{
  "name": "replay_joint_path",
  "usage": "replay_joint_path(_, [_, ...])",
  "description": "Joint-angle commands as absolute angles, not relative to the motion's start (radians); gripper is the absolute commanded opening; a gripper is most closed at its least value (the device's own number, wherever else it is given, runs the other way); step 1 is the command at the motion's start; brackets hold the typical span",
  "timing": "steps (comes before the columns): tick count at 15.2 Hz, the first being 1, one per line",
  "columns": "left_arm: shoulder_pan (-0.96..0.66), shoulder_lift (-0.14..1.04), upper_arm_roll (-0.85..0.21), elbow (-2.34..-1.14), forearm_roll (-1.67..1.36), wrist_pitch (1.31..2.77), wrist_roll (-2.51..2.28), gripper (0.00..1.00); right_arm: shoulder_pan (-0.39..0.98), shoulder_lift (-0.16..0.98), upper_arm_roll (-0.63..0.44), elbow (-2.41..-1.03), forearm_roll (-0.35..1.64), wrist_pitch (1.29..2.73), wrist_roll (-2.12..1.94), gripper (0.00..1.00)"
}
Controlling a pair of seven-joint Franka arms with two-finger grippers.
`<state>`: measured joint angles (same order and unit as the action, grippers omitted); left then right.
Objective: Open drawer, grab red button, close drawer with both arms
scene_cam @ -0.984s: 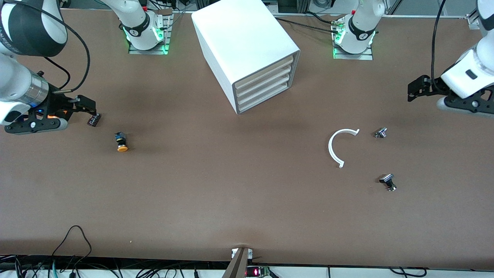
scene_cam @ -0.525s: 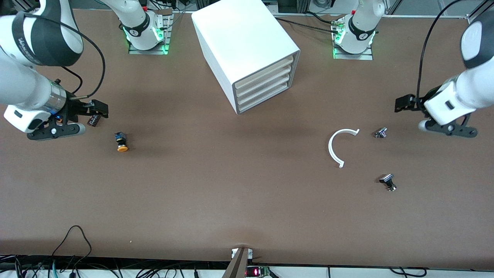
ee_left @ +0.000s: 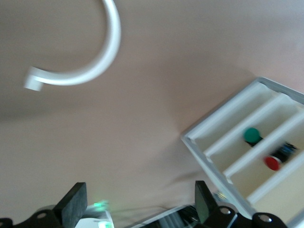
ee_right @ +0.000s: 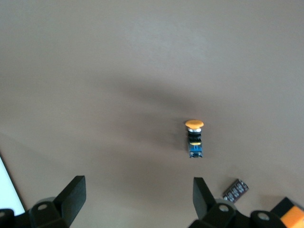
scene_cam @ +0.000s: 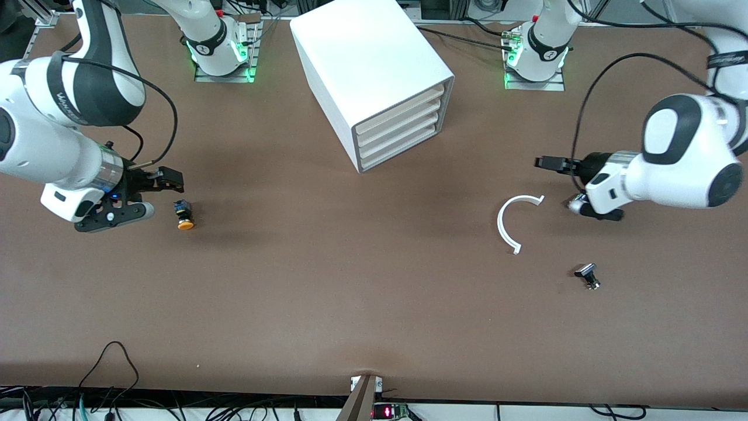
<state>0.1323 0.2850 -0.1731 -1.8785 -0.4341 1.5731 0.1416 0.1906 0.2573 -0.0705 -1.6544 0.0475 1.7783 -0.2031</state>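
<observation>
The white cabinet (scene_cam: 374, 70) stands at the table's middle, near the arms' bases. Its four cream-fronted drawers (scene_cam: 398, 126) all sit pushed in. In the left wrist view the cabinet front (ee_left: 223, 142) shows gaps above the drawer fronts. Through them I see the red-capped button (ee_left: 273, 162) in one drawer and a green-capped one (ee_left: 251, 135) in the drawer beside it. My left gripper (scene_cam: 542, 162) (ee_left: 138, 202) is open and empty, over the table beside the white ring. My right gripper (scene_cam: 171, 182) (ee_right: 137, 195) is open and empty, beside the orange-capped button (scene_cam: 184, 215) (ee_right: 194, 137).
A white C-shaped ring (scene_cam: 508, 225) (ee_left: 90, 71) lies toward the left arm's end. A small metal part (scene_cam: 572, 203) lies partly under the left arm. A black part (scene_cam: 587, 275) lies nearer the camera. A small dark chip (ee_right: 235, 190) lies by the right gripper.
Both arms have swung inward and lower. The right gripper has moved toward the orange-capped button and now covers the chip. The left gripper has moved toward the cabinet, past the small metal part.
</observation>
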Motion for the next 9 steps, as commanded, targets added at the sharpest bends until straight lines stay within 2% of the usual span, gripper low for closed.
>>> replay_joint_path(1, [0.137,0.291,-0.225,-2.008,-0.564,1.641,0.227,1.0,0.241,0.285,-0.077,-1.635,0.049,1.786,-0.303,1.0])
replay_joint_path(6, [0.097,0.353,-0.363,-2.173,-0.777,1.863,0.365,0.99,0.256,0.296,-0.077,-1.632,0.072,1.824,-0.39,1.0])
replay_joint_path(9, [0.022,0.35,-0.379,-2.198,-0.891,1.893,0.399,0.98,0.282,0.296,-0.077,-1.597,0.081,1.842,-0.4,1.0])
